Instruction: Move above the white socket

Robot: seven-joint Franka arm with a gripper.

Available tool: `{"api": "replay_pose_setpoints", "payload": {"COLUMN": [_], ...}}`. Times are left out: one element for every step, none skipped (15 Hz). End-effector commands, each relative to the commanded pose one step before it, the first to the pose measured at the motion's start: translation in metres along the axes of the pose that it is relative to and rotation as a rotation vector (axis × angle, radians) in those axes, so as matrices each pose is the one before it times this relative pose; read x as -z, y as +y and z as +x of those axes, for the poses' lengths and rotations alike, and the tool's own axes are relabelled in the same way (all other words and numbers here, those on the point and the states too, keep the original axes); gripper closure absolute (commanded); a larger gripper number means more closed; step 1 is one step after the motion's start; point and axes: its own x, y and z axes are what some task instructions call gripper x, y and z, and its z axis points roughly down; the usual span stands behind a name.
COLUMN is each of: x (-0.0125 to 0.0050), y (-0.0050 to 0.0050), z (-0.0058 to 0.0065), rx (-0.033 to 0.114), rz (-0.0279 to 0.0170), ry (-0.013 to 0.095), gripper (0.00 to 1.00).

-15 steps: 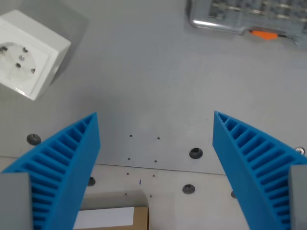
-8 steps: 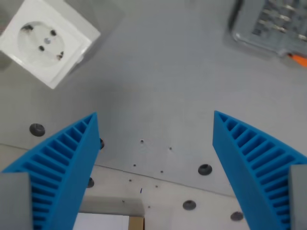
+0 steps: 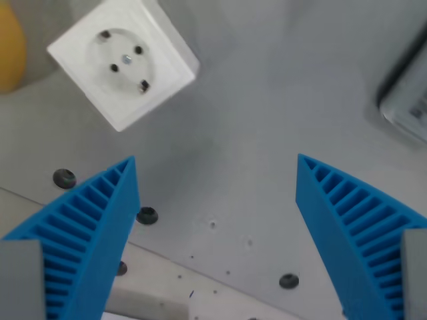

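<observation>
The white socket (image 3: 123,61) is a square white box with a round recessed face, lying on the grey table at the wrist view's upper left, turned at an angle. My gripper (image 3: 215,162) is open and empty, its two blue ribbed fingers (image 3: 87,230) spread wide at the bottom of the view. The socket lies ahead of the left finger and apart from it.
A yellow object (image 3: 10,47) shows at the wrist view's left edge beside the socket. A grey device (image 3: 407,100) sits at the right edge. Several dark bolt heads (image 3: 147,215) dot the grey table plate (image 3: 267,133), whose seam runs across the bottom.
The camera has moved and turned: the socket has shifted rightward into the view, the grey device has slid off to the right edge, and a yellow object has appeared at the left.
</observation>
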Motion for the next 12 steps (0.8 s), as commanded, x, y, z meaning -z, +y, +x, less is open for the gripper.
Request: {"api": "replay_pose_setpoints", "payload": {"x": [-0.01196, -0.00286, -0.00270, -0.00255, -0.00243, -0.00235, -0.00228, -0.00223, -0.00191, -0.00188, -0.00181, -0.00171], "y": [-0.01251, -0.00271, -0.00251, -0.00232, -0.00213, -0.00196, -0.00176, -0.00156, -0.00105, -0.00086, -0.00068, -0.00052], "z": [0.00512, 0.00340, 0.00337, 0.00330, 0.00327, 0.00323, 0.00318, 0.00310, 0.00273, 0.00265, 0.00252, 0.00241], "rx": [0.3636, 0.0196, 0.0174, 0.0124, 0.0186, 0.0119, 0.0122, 0.0066, 0.0103, 0.0093, 0.0057, 0.0066], "rz": [-0.04517, -0.00198, -0.00144, -0.00134, -0.00054, 0.00071, -0.00044, -0.00017, -0.00036, 0.00150, 0.00034, 0.00234], "ry": [0.0909, 0.0017, -0.0004, 0.0016, -0.0003, 0.0001, -0.0015, -0.0023, -0.0006, -0.0033, -0.0026, -0.0020], "gripper": [0.00, 0.00, 0.00, 0.00, 0.00, 0.00, 0.00, 0.00, 0.00, 0.00, 0.00, 0.00]}}
